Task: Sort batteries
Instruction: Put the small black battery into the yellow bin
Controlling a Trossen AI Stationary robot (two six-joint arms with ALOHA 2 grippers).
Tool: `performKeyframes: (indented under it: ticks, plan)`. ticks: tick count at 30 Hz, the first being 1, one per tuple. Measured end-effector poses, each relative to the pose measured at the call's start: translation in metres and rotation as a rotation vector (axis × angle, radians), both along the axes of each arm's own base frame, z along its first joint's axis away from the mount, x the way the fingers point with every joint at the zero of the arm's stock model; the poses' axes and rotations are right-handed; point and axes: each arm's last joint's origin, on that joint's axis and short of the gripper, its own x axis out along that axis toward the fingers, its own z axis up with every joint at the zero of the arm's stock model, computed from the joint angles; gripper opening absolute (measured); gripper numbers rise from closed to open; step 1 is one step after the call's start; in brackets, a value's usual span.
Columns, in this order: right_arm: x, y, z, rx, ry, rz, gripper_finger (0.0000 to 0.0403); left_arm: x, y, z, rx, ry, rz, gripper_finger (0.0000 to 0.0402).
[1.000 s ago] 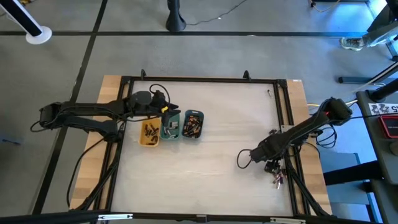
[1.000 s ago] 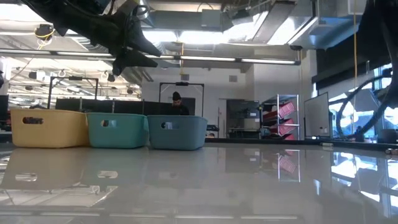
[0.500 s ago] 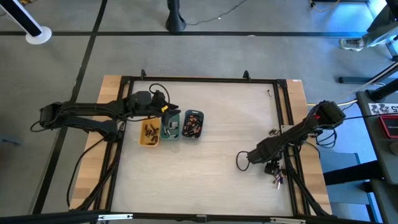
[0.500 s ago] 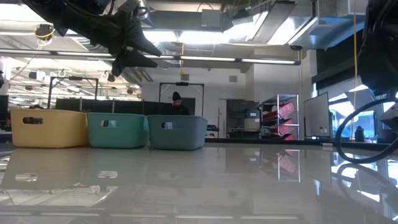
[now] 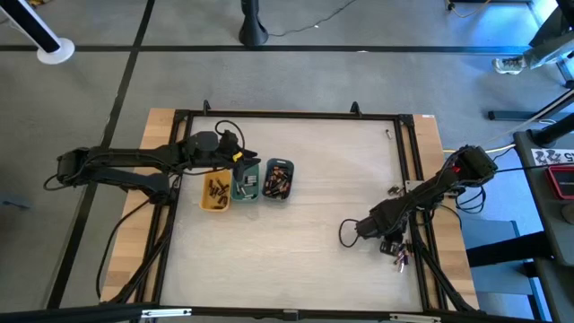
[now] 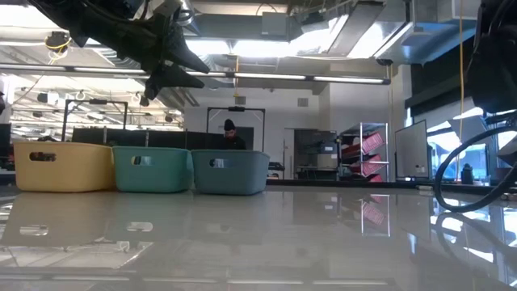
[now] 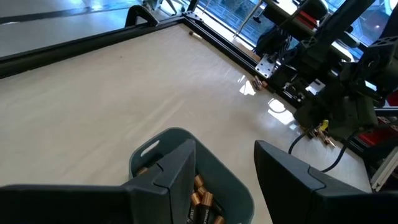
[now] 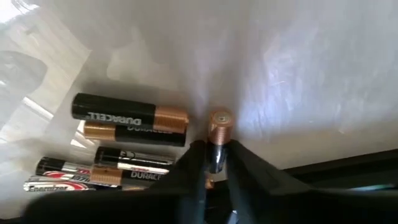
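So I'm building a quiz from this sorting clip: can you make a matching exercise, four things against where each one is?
Things
1. yellow tray
2. grey-blue tray
3. left gripper
4. right gripper

Places
A. closed on a copper-tipped battery near the table's right edge
B. left end of the tray row
C. above the green tray
D. right end of the tray row

Pairs: 1-B, 2-D, 3-C, 4-A
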Motion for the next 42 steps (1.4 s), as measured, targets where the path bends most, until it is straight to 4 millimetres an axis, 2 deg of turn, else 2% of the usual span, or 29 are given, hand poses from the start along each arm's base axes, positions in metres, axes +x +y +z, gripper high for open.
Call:
performKeyframes:
  ticks: [2, 3, 8, 12, 18, 25, 29, 32, 37, 42]
  plan:
    - [0.0, 0.0, 0.0, -0.005, 0.003, 0.002, 0.0024, 0.0, 0.0, 0.0, 0.004, 0.001, -0.006, 0.0155]
    - [-0.001, 0.0, 0.0, -0.008, 0.005, 0.002, 0.0018, -0.001, 0.0, 0.0, 0.005, 0.001, -0.009, 0.0155]
    - [-0.002, -0.001, 0.001, -0.034, 0.022, -0.018, 0.0034, -0.005, -0.002, 0.007, 0.031, -0.022, -0.019, 0.0155]
    - [-0.001, -0.001, 0.004, -0.046, 0.024, -0.037, 0.0018, -0.01, -0.002, 0.013, 0.046, -0.053, -0.016, 0.0155]
    - [0.012, -0.007, 0.017, -0.136, -0.001, -0.108, 0.0017, -0.021, -0.004, 0.025, 0.109, -0.108, -0.033, 0.0155]
    - [0.038, -0.03, 0.034, -0.232, -0.058, -0.296, 0.0017, -0.029, -0.01, 0.035, 0.092, -0.173, -0.131, 0.0155]
    - [0.062, -0.045, 0.053, -0.261, -0.155, -0.373, 0.0017, -0.028, -0.016, 0.034, 0.048, -0.175, -0.249, 0.0155]
    - [0.083, -0.055, 0.074, -0.278, -0.264, -0.426, 0.0017, -0.028, -0.022, 0.03, 0.031, -0.146, -0.321, 0.0155]
    - [0.119, -0.064, 0.119, -0.279, -0.527, -0.459, 0.0017, -0.03, -0.028, 0.029, 0.047, -0.124, -0.385, 0.0155]
    - [0.149, -0.072, 0.155, -0.239, -0.825, -0.46, 0.0017, -0.043, -0.028, 0.043, 0.128, -0.211, -0.361, 0.0155]
